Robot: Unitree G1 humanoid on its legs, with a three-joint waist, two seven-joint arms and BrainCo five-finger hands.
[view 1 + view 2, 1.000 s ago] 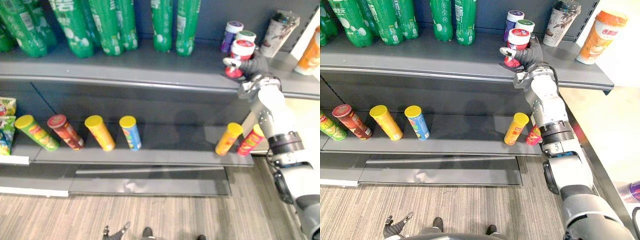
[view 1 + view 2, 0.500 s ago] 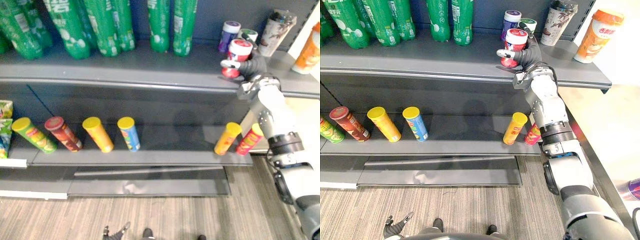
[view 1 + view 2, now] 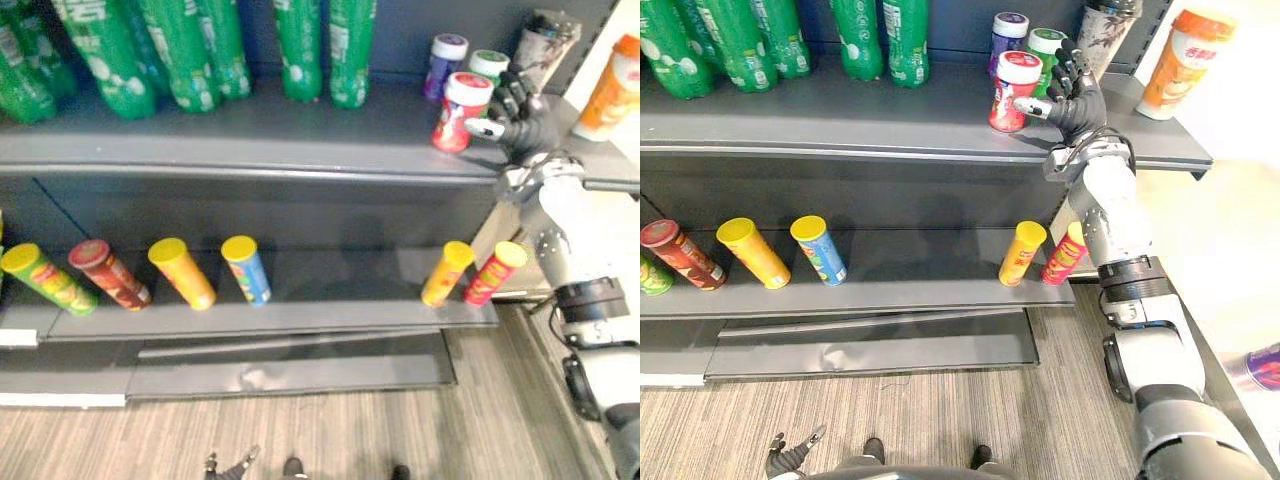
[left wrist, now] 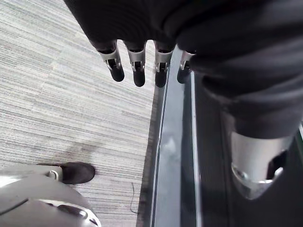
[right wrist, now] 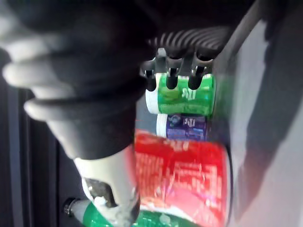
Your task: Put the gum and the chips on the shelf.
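Above the floor [image 4: 57, 94], the left robot hand [image 4: 138, 66] is hanging, fingers straight. Chip cans [image 3: 180, 272] are standing along the lower shelf [image 3: 340, 290]; the red gum jar [image 3: 1013, 92] is standing on the upper shelf [image 3: 250, 130], the right robot hand [image 3: 1080, 100] holding its fingers apart just beside it.

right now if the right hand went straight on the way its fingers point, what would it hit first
Likely the green tub, right ahead of the open right hand; the red tub sits beside its thumb. Depth is unclear.

gum [image 3: 1013, 90]: top shelf [image 3: 840, 112], beside right hand [image 3: 1078, 97] | chips [image 3: 1017, 253]: lower shelf [image 3: 920, 287]
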